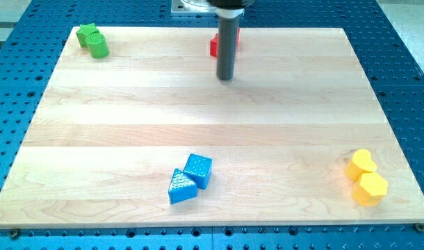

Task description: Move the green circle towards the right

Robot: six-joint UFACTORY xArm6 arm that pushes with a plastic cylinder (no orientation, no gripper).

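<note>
1. Near the view's top centre, my tip (226, 77) rests on the wooden board (198, 111), just beside a red block (215, 46) (partly hidden).
2. Far off at the top left, the green circle (98, 47) touches a green star (87, 33).
3. A bare rod, I clamp nothing.

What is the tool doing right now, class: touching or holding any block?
My tip: a bare rod, holding nothing. It sits just below the red block, far to the right of the green circle, touching no block.
</note>
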